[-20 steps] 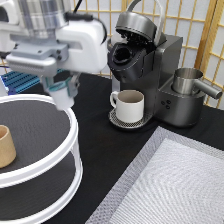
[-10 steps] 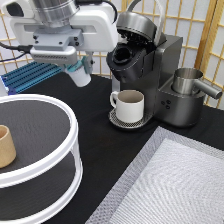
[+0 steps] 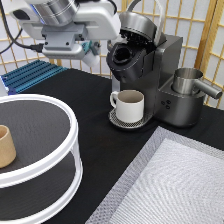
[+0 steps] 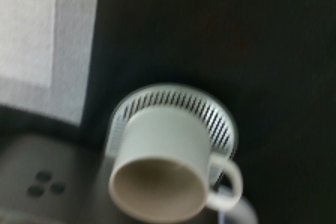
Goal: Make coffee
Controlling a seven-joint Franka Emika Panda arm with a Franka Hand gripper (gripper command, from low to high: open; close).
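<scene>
My gripper (image 3: pixel 92 56) hangs high at the exterior view's top, just left of the coffee machine (image 3: pixel 160 75). Its fingers look shut on the coffee (image 3: pixel 89 49), a small white pod with a light-blue patch, mostly hidden by the hand. The machine's lid is up and its dark pod chamber (image 3: pixel 122 55) is open beside the gripper. Below the chamber a cream-white handled mug (image 3: pixel 129 105) stands empty on the drip tray. The wrist view looks down on the same mug (image 4: pixel 161 170) and the slotted drip tray (image 4: pixel 187 107).
A metal cup with a handle (image 3: pixel 189 81) sits on the machine's right side. A white two-tier round rack (image 3: pixel 55 150) at the left holds a tan handleless cup (image 3: pixel 5 146). A blue ribbed panel (image 3: pixel 35 75) lies behind it. A grey mat (image 3: pixel 170 185) covers the bottom right.
The arm has swung from the exterior view's left toward the right and upward, bringing the gripper from over the rack to beside the machine's open chamber.
</scene>
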